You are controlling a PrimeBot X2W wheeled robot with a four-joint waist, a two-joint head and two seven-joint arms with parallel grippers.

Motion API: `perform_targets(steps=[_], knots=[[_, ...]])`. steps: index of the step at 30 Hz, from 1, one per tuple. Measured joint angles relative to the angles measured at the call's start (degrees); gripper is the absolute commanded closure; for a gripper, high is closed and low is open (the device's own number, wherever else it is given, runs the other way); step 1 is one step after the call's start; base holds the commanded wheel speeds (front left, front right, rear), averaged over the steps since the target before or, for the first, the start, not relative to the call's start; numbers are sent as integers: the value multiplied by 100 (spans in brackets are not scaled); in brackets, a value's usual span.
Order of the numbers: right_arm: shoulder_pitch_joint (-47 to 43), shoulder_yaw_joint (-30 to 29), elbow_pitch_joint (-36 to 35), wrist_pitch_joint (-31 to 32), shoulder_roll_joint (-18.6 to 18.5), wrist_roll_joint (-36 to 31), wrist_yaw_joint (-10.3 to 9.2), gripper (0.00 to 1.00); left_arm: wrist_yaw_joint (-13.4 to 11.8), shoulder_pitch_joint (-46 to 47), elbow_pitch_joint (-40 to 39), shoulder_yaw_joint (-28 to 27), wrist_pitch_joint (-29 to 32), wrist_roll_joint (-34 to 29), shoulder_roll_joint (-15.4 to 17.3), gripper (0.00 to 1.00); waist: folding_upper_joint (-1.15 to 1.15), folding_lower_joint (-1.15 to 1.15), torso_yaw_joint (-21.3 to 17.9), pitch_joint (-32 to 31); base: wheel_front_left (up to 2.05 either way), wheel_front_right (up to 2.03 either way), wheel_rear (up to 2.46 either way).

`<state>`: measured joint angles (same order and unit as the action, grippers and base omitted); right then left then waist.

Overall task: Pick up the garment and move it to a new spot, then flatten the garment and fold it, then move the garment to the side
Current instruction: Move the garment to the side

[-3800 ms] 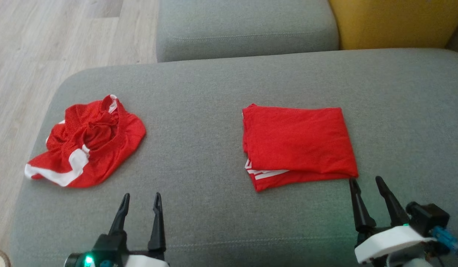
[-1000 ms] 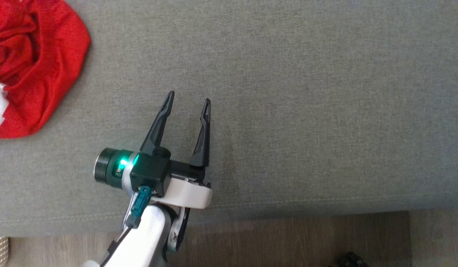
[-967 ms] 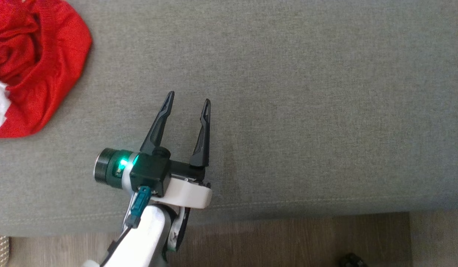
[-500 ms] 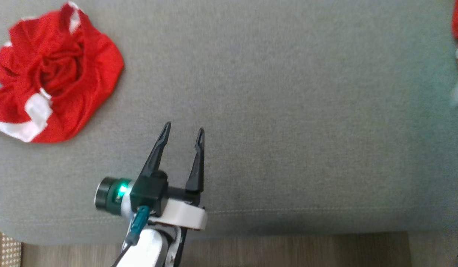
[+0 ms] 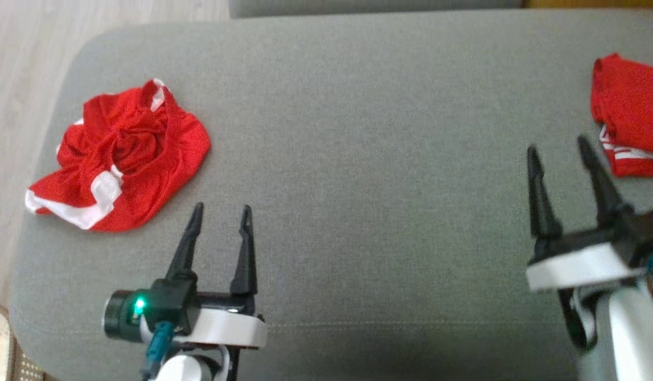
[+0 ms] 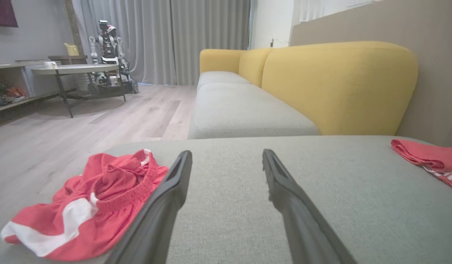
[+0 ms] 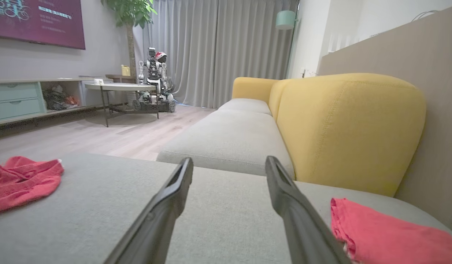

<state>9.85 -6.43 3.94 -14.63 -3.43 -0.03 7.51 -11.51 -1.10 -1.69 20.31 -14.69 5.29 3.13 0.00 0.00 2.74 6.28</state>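
Note:
A folded red garment [image 5: 631, 106] lies flat at the far right of the grey sofa seat [image 5: 384, 159]; it also shows in the left wrist view [image 6: 431, 159] and the right wrist view [image 7: 380, 231]. My right gripper [image 5: 557, 145] is open and empty, just left of and nearer than the folded piece, apart from it [image 7: 229, 160]. A crumpled red garment with white trim [image 5: 125, 159] sits at the seat's left [image 6: 101, 198] [image 7: 21, 179]. My left gripper [image 5: 222, 208] stands open and empty to the right of that heap [image 6: 226, 153].
The seat's front edge runs just behind both wrists. Pale wood floor [image 5: 19, 63] lies past the left edge. A second grey cushion [image 6: 240, 113] and a yellow backrest [image 7: 343, 128] stand beyond. A low table [image 6: 76, 69] and another robot [image 6: 108, 44] are far off.
The head camera has swung up and back. The folded garment lies much farther right on the seat than 3.8 s ago. My right gripper has come into view, open.

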Motion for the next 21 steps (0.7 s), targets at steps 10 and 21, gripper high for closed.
perform_targets(steps=[10, 21], knots=[[-1625, 107, -103, 0, 94, 1033, 0, 0, 44, -824, -91, -352, 0, -91, 10, 0, 0, 0, -34, -725, 0, 0, 0], [-1680, 200, 42, 0, 103, 1113, 0, 0, 156, -1021, -23, -553, 0, -221, 10, 0, 0, 0, -167, -910, 0, 0, 0]])
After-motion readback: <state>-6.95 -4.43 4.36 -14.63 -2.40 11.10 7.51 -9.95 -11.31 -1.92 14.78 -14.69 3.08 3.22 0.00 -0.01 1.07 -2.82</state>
